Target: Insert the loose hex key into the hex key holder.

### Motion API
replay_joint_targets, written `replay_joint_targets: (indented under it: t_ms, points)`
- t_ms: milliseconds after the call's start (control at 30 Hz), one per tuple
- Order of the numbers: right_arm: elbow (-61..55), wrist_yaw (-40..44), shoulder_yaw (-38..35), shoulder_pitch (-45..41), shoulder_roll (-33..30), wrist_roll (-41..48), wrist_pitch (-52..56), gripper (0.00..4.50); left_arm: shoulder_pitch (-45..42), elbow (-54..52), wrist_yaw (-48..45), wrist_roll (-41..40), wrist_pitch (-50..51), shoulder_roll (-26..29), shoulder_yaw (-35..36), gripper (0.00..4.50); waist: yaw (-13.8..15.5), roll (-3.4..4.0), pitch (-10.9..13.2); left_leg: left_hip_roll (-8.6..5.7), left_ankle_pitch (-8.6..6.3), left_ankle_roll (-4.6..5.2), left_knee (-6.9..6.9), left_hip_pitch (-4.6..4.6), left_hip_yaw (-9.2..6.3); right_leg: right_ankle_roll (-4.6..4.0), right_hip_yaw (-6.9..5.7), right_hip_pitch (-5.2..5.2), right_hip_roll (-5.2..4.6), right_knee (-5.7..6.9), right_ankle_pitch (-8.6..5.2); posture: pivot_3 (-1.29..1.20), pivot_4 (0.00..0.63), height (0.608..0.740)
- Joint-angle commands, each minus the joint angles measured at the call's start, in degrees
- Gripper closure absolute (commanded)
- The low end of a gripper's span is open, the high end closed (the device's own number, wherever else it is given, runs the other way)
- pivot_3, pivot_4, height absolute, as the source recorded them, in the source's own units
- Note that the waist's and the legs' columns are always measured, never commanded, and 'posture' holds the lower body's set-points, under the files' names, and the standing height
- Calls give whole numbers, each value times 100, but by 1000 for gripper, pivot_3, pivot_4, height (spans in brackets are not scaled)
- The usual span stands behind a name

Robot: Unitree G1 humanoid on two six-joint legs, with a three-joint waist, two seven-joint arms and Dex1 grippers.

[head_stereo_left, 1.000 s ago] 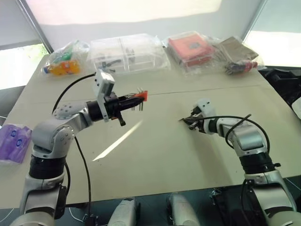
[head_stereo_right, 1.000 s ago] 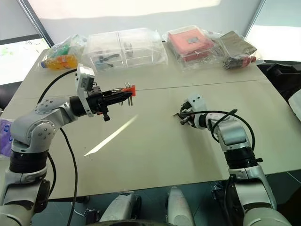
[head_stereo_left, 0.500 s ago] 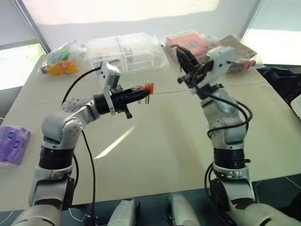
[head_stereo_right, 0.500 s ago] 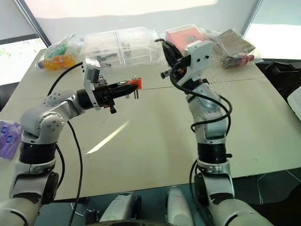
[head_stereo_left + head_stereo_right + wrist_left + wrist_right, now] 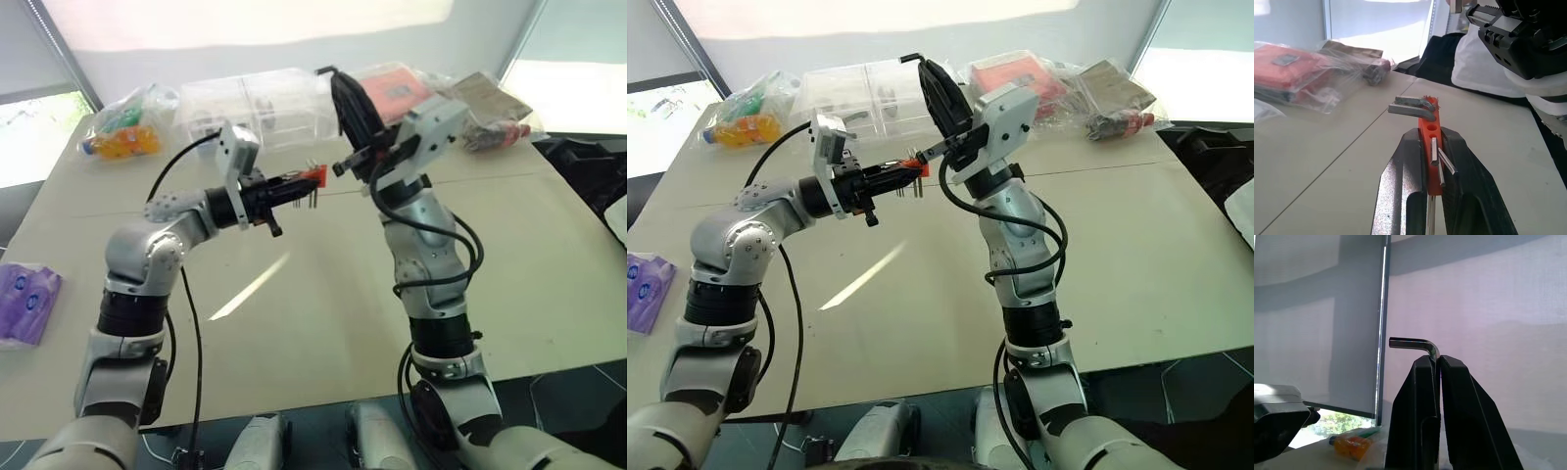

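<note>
- You have a wide tan table [image 5: 323, 323] below both arms; its near half is bare, with a bright streak of light across it.
- The clutter sits along the far edge: a clear plastic box [image 5: 260, 103], a red box in a bag [image 5: 397, 93], a bag of colourful items [image 5: 132, 127] at the far left corner, and a dark bagged item [image 5: 495, 117] at the far right.
- A purple packet [image 5: 24, 304] lies at the table's left edge, well apart from both arms.
- Your left gripper [image 5: 1435, 161] is raised above the table's middle, its jaws clamped on the hex key holder [image 5: 1431, 142]; the red block sticks out past the fingertips, with short keys protruding from it.
- Your right gripper [image 5: 1437, 360] is lifted just beside it, jaws pressed together on the loose hex key [image 5: 1415, 343]; the long leg runs down between the fingers and the short bent leg juts out sideways above the tips.
- In the head views the loose key's tip sits well above the holder, clear of it.
</note>
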Motion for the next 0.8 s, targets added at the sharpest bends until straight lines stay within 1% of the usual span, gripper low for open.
replay_joint_targets:
  t_ms: [33, 267, 800]
  points:
    - [-69, 49, 76, 128, 9, 8, -179, 4466, -211, -83, -30, 5, -145, -45, 66, 4500, -3, 0, 0, 0, 0, 0, 0, 0, 1, 0, 0, 0, 0, 0, 0, 0, 150, 740]
    - [77, 17, 146, 186, 33, -40, -309, 4466, -189, -135, -22, 5, -124, -100, 87, 4500, -99, 0, 0, 0, 0, 0, -4, 1, -2, 0, 0, -1, 1, 1, 0, 0, 150, 740]
    - [213, -65, 256, 35, 166, -69, -377, 4466, -192, -206, 24, -36, -74, -152, 99, 4500, -102, 0, 0, 0, 0, 0, -6, 1, -2, 0, 0, -2, 1, 1, 0, 0, 150, 740]
